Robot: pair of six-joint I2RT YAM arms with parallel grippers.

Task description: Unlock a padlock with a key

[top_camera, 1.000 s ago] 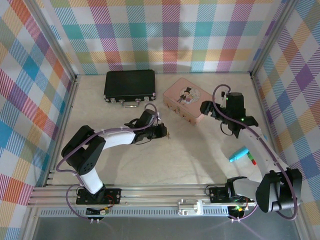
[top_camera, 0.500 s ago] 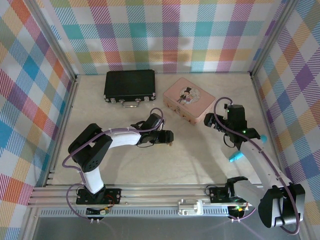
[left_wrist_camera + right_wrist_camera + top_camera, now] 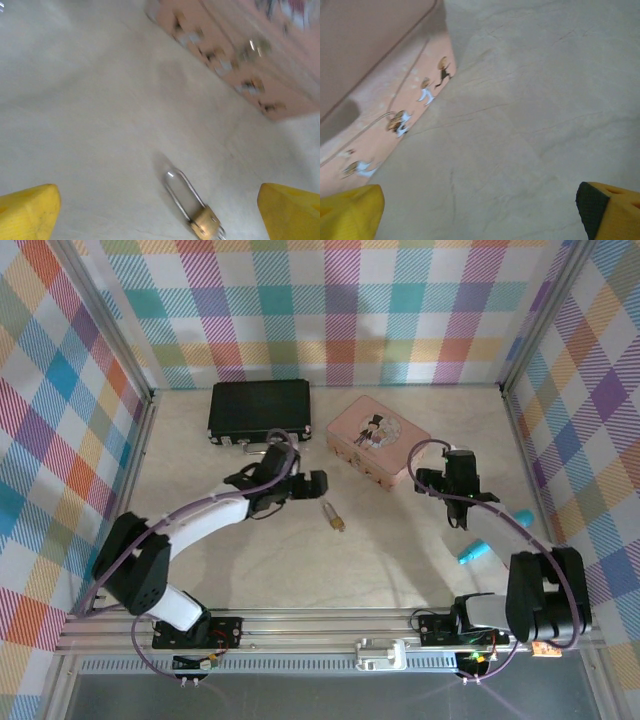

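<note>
Left pincer (image 3: 318, 483) and right pincer (image 3: 422, 480) both gape empty; padlock (image 3: 333, 517) lies mid-frame on the tabletop (image 3: 400, 560). Straddle its brass body squarely before closing.

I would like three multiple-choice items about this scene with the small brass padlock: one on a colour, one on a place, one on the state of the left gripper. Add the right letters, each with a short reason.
1. The flat rectangular hard case at the far side of the pale table is: A black; B white; C green.
2. The small brass padlock with the thin silvery shackle lies: A inside that case; B on the bare table; C in a glass bowl.
3. The left gripper is: A shut on the padlock; B open, holding nothing; C shut on a cloth.
Answers: 1 A, the top view shows it black. 2 B, the left wrist view shows the padlock flat on the table. 3 B, its yellow fingers stand wide apart and the padlock lies free.
</note>
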